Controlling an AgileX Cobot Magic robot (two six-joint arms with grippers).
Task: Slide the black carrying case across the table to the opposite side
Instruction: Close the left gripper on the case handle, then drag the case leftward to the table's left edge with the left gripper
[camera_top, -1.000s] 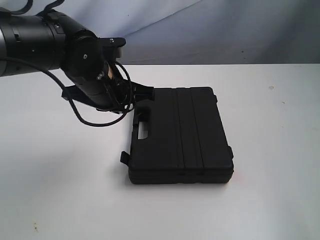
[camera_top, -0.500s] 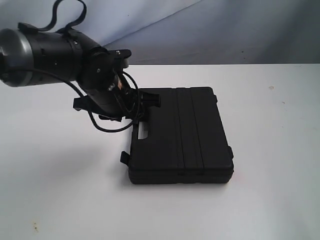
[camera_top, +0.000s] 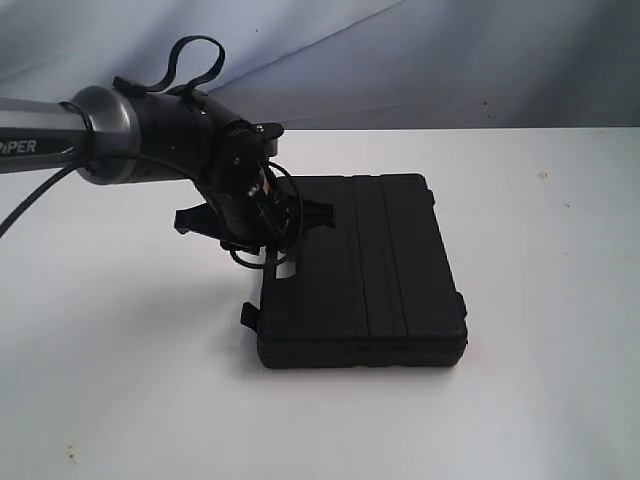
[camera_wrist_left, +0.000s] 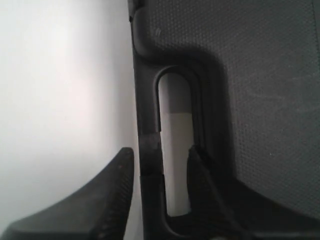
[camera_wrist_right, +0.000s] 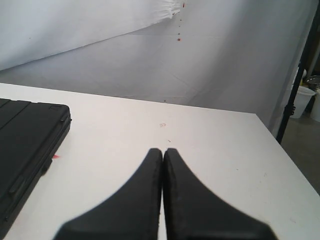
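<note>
Looking in, we find the left gripper (camera_wrist_left: 160, 156), jaws wide, astride the handle (camera_wrist_left: 148, 115) of the black carrying case (camera_top: 380, 270); the right gripper (camera_wrist_right: 163, 152) sits pinched closed above the table (camera_wrist_right: 210, 145).

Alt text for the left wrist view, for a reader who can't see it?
Close-up of the left gripper, jaws open, straddling the handle bar of the black carrying case: one finger outside over the white table, the other inside the handle slot.

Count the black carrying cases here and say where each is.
1. The black carrying case lies flat on the table, its handle between the open fingers of the left end effector. None seems hidden.
</note>
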